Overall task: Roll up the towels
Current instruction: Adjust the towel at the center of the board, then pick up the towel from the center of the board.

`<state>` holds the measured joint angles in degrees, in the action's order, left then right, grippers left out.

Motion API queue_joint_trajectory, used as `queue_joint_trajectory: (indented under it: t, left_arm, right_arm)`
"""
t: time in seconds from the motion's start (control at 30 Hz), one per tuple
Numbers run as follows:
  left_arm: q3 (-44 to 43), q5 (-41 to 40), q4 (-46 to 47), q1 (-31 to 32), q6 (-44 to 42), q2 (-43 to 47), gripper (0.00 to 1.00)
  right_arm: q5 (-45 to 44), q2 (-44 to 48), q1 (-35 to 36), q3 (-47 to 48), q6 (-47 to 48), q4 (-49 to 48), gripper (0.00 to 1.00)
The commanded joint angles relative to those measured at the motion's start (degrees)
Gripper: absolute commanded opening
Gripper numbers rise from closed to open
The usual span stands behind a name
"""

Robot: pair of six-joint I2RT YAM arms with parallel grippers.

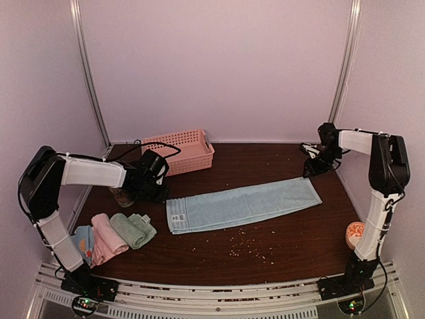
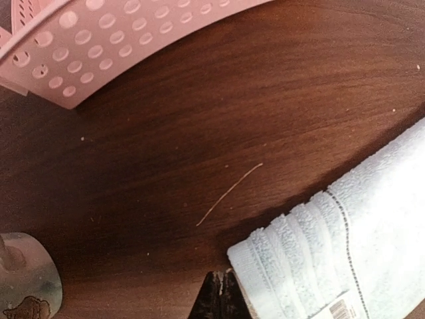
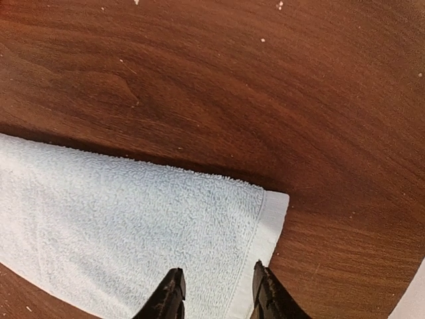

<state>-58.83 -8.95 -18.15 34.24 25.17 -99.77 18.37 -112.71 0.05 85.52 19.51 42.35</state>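
Note:
A light blue towel (image 1: 242,205) lies flat and unrolled across the middle of the table. My left gripper (image 1: 162,193) is at its far left corner. In the left wrist view the jaws (image 2: 222,278) are shut with nothing between them, right beside the towel's hemmed corner (image 2: 285,256). My right gripper (image 1: 311,171) is over the towel's far right corner. In the right wrist view it (image 3: 216,286) is open, its fingers straddling the towel's end (image 3: 166,226). A pink (image 1: 106,234), a sage green (image 1: 135,228) and a blue orange-dotted towel (image 1: 82,240) lie rolled at front left.
A pink perforated basket (image 1: 180,150) stands at back left, its wall also in the left wrist view (image 2: 99,46). A small glass jar (image 1: 122,196) stands beside the left gripper. An orange object (image 1: 355,232) sits by the right arm's base. Crumbs dot the wood.

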Motion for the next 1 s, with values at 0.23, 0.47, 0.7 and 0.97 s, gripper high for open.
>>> queue_joint_trajectory:
  t: [0.23, 0.47, 0.7, 0.97]
  left_arm:
    - [-2.9, 5.8, 5.0, 0.3, -1.6, -5.7, 0.0]
    - [-1.8, 3.4, 4.7, 0.3, -0.6, -8.1, 0.0]
    - [-1.1, 2.6, 5.3, 0.3, -0.1, -7.7, 0.0]
    - [-0.4, 3.5, 5.7, 0.3, 0.1, -7.8, 0.0]
  right_arm:
    - [-2.8, 5.0, -0.5, -8.2, 0.1, 0.8, 0.38]
    - [-4.9, 2.3, -1.8, -6.7, -1.9, 0.6, 0.42]
    - [-5.5, -0.7, -2.5, -4.2, -3.2, 0.5, 0.43]
    - [-4.1, -4.0, -3.0, -2.1, -3.5, 1.7, 0.44]
